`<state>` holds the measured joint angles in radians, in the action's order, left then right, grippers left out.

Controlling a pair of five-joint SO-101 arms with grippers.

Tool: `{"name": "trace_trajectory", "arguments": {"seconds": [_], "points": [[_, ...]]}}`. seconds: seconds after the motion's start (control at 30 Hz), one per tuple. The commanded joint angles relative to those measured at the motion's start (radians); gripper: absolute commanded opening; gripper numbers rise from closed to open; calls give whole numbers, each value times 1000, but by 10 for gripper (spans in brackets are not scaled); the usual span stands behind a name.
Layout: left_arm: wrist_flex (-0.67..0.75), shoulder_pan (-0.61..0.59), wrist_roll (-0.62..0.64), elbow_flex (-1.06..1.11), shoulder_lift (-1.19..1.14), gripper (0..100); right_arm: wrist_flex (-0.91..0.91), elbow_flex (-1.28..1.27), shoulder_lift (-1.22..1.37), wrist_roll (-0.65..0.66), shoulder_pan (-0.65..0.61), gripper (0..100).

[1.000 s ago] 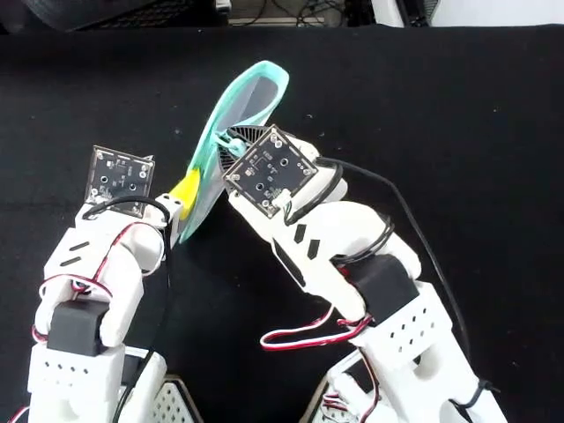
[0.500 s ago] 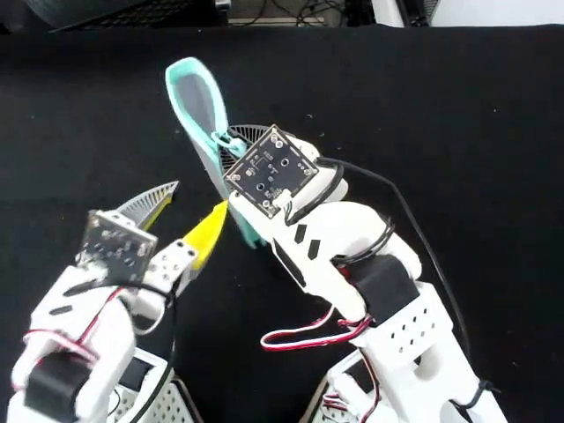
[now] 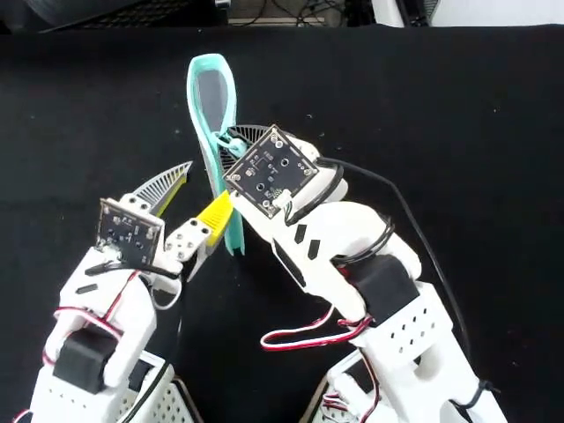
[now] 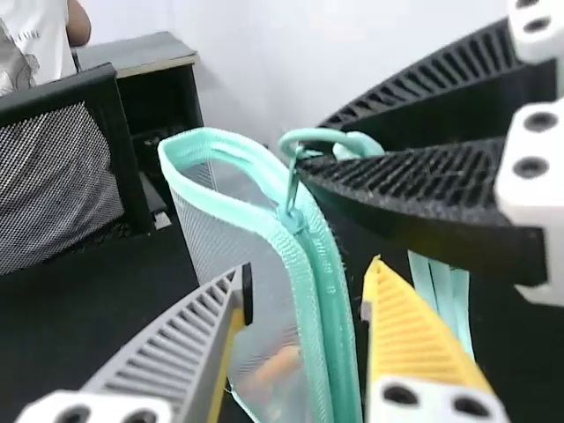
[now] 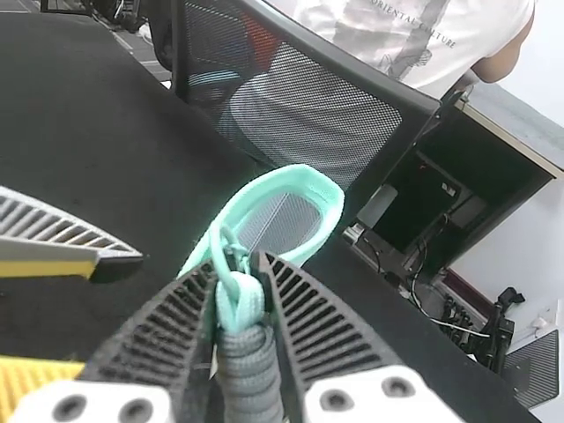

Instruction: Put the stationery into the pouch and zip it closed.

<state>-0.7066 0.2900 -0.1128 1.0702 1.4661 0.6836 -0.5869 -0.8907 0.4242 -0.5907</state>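
Observation:
The teal mesh pouch [image 3: 211, 92] hangs in the air above the black table, held up by its zipper pull [image 4: 291, 189]. My right gripper [image 3: 226, 138] is shut on the teal pull loop [image 5: 231, 295], just beside the pouch's zip. My left gripper [image 3: 210, 181] is open; its grey finger [image 4: 176, 352] and yellow finger [image 4: 414, 344] straddle the pouch's near end [image 4: 256, 256] without pressing it. An orange item [image 4: 278, 366] shows faintly through the mesh. In the right wrist view the pouch [image 5: 282, 211] rises beyond my fingertips.
The black table cloth [image 3: 441, 106] stretches wide to the right and far side. The right arm's body [image 3: 352, 264] lies close beside the left arm [image 3: 106, 300]. A mesh chair [image 5: 308, 97] and a desk stand beyond the table.
The left gripper let go of the pouch's side, drew back open, then came forward around its near end. The pouch swung from leaning right to hanging upright. The right gripper kept its hold.

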Motion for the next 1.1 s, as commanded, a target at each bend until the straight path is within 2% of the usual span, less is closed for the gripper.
{"name": "trace_trajectory", "arguments": {"seconds": [0.0, 0.13, 0.43, 0.57, 0.73, 1.07], "points": [[78, 5, 17, 5, -77, 227, -31, 12, -1, -5, 15, 12], [121, -1, 18, -7, -183, 225, -31, 10, -1, -5, 17, 12], [120, -154, 18, -31, -226, 224, -31, 10, -1, -3, 17, 12], [117, -142, 21, -35, -212, 224, -38, -7, 1, -3, 15, 12], [112, -56, 20, -35, -155, 224, -40, -8, 1, -3, 14, 12], [167, -56, 14, -38, -146, 223, -40, -8, 1, -3, 14, 12]]}}
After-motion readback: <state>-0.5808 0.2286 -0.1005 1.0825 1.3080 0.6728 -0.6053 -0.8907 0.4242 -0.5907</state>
